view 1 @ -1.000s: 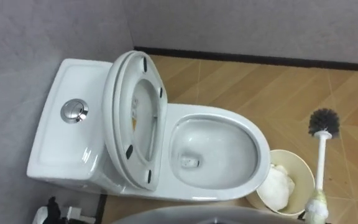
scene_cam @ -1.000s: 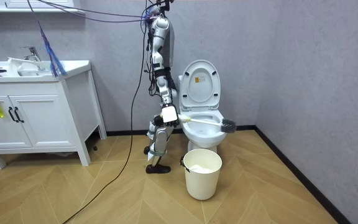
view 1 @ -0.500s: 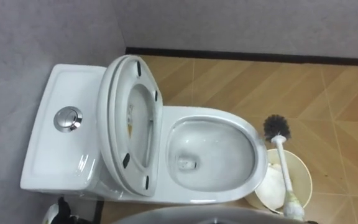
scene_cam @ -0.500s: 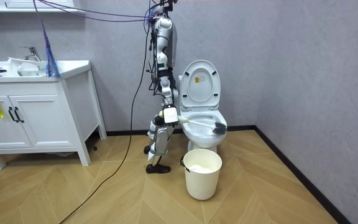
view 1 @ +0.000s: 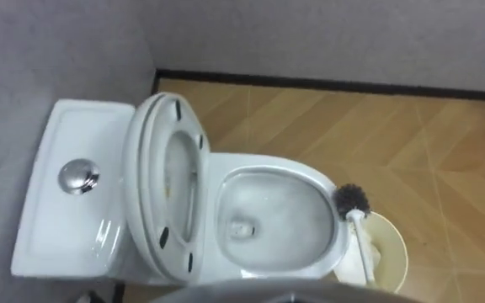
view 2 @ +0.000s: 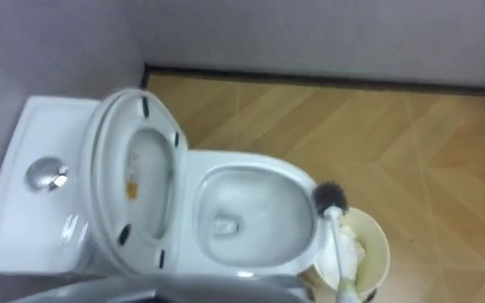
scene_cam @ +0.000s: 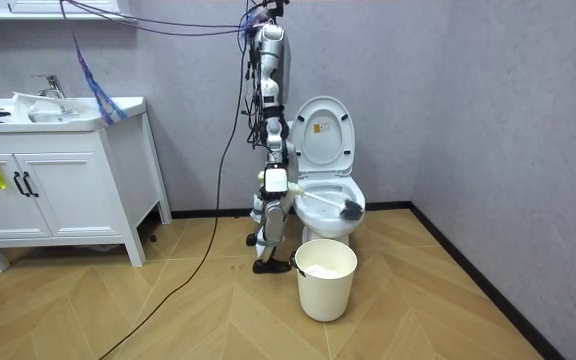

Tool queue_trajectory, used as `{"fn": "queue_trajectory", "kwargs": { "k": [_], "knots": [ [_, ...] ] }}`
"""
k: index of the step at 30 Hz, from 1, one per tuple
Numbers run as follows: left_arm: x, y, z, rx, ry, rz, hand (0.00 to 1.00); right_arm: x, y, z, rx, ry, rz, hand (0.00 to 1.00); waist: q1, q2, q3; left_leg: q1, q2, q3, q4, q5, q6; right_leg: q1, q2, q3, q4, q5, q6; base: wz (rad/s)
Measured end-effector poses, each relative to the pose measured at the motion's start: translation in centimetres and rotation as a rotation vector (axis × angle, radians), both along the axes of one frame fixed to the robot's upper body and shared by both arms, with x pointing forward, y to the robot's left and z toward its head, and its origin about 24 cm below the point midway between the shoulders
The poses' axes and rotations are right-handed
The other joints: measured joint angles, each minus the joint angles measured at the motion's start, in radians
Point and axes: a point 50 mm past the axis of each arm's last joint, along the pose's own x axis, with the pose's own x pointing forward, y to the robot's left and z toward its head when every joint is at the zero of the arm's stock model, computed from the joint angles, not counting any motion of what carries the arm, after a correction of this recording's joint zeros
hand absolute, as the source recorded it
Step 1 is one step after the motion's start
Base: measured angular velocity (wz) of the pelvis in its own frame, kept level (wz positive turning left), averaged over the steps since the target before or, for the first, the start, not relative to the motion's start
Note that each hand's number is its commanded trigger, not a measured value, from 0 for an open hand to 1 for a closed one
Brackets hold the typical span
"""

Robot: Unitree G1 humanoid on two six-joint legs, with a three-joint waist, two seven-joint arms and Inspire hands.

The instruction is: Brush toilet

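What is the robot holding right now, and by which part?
The toilet brush, gripped by the right robot hand at the end of its handle. Its bristle head is by the front rim of the toilet.

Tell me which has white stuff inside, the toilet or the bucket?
The round cream bucket: crumpled white stuff lies inside. The white ceramic toilet bowl has none.

**A:** How many fixtures do the panels show?
**B:** One toilet (view 1: 263,164), bearing one flush button (view 1: 78,176); one vanity cabinet (scene_cam: 58,190), carrying one tap (scene_cam: 48,85).
**A:** And movable items?
**B:** One brush (view 1: 351,199) and one bin (scene_cam: 325,278): two in all.
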Motion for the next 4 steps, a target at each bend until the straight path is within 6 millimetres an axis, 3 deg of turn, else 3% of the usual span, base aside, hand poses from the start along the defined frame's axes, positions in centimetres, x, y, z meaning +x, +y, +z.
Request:
{"fn": "queue_trajectory", "kwargs": {
  "k": [4],
  "knots": [
    [-0.16,-0.08,-0.04,-0.010,0.013,0.005,0.00,-0.75,0.14,-0.01,0.009,0.029,-0.072,1.00,-0.007,0.022,0.0018,0.023,-0.014,-0.002,-0.002,-0.012,0.018,0.034,-0.009,-0.015,-0.008,-0.008,0.015,-0.01]
  ]
}}
